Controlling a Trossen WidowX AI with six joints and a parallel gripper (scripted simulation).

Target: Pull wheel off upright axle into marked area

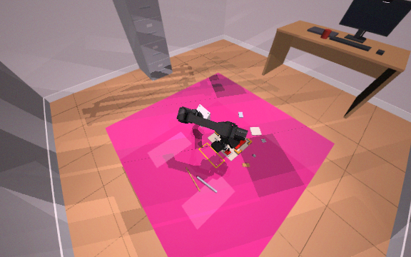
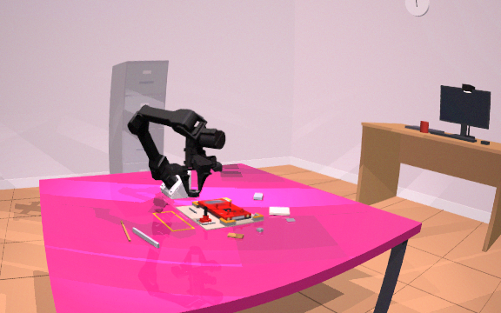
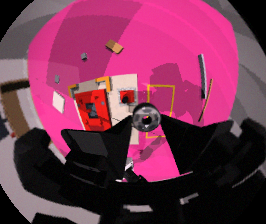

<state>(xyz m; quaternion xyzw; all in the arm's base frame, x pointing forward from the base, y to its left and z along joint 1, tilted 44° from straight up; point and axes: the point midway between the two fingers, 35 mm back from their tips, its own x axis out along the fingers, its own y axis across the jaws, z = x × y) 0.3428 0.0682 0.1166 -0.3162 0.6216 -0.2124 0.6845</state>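
My gripper is shut on the wheel, a dark tyre with a grey hub. The wheel hangs above the table, clear of the upright axle. The axle stands bare on a red base at one side of the pale board. The marked area is a yellow outline on the pink table, beside the board. In the wrist view the wheel overlaps the left side of the outline. In the top view the arm hides most of the wheel.
A red chassis sits on the board between yellow-grey corner blocks. A grey bar and a thin pencil lie beyond the outline. A tan block and several small pale or grey pieces lie around the board.
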